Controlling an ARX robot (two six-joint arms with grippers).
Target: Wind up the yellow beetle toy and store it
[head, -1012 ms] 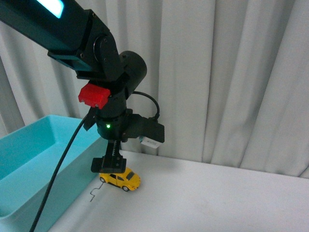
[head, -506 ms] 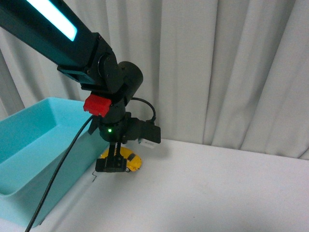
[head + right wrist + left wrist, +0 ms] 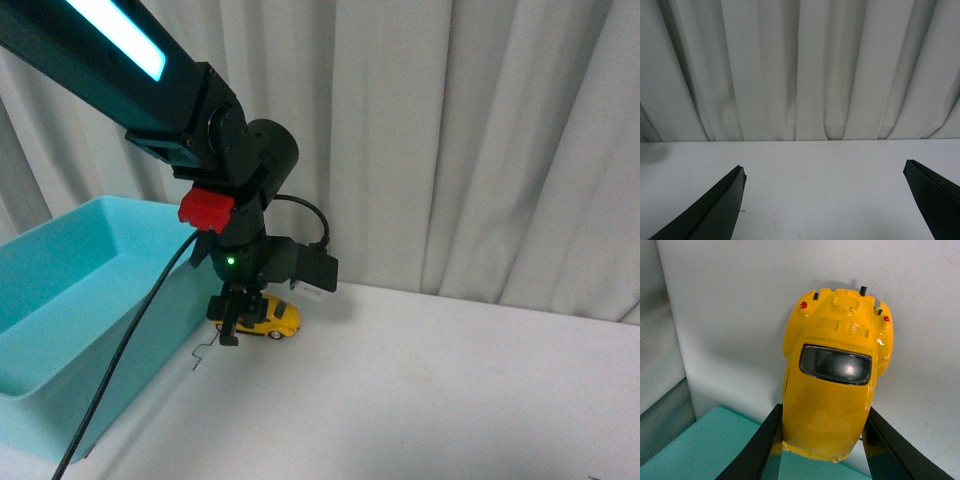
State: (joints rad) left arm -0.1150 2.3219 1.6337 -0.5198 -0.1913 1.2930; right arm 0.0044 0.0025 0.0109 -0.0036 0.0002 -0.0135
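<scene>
Black left tool [image 3: 825, 411] clamps one yellow beetle toy [image 3: 832, 390] between two fingers [image 3: 760, 450].

The beetle toy [image 3: 270, 318] sits on the tabletop [image 3: 450, 400], just right of a bin [image 3: 60, 290] at the left. The left hand [image 3: 232, 325] reaches down from above, its fingers touching either side of the toy. A curtain [image 3: 460, 150] hangs behind.

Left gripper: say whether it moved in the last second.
Yes. The left gripper has closed on the yellow beetle toy.
</scene>
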